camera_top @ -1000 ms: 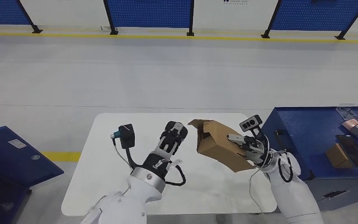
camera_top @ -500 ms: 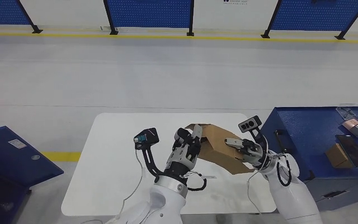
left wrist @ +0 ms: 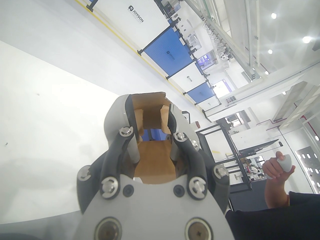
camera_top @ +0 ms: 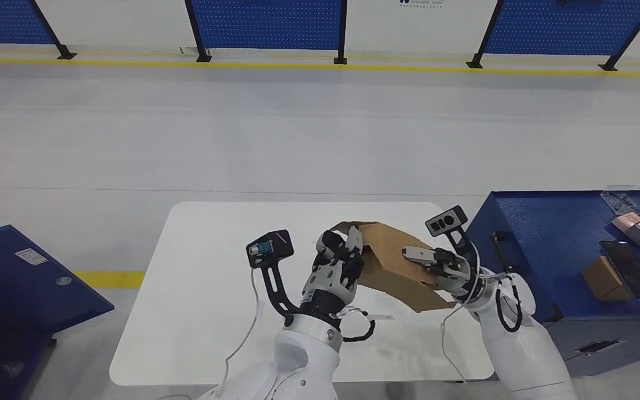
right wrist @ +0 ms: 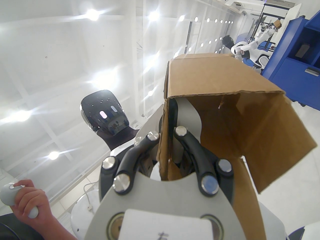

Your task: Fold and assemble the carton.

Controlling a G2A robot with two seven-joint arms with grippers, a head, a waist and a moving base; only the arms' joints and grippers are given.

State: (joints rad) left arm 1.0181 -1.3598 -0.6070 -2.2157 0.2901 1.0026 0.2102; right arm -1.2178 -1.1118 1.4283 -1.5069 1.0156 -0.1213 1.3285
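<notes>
I have the carton (camera_top: 395, 262) up over the right half of the desk (camera_top: 200, 300), somewhat nearer the far edge than the near one. It sits slantwise: its left end points toward the far edge and its right end drops toward the near right corner. It lies between my two tools, one at each end.

The right gripper (camera_top: 432, 262) has the carton's right end. On that arm's wrist camera, one wall of the carton runs edge-on straight down between the fingers (right wrist: 186, 116). They are pressed together on that wall, pinching it from both sides. Beyond the fingertips the rest of the carton rises away from the tool. A loose flap is bent out to one side, and I can see the brown inside face.

The left gripper (camera_top: 345, 248) is up against the carton's left end, right at the open flaps. On its wrist camera the fingers (left wrist: 117, 123) stand spread apart. A brown panel lies in the gap between them, running from the palm toward the tips. The carton's open mouth, with two short inner flaps, is just past the tips. I cannot tell whether the pads actually press on the cardboard.

A blue cabinet (camera_top: 560, 235) stands just beside the desk's right edge, apart from the carton.
</notes>
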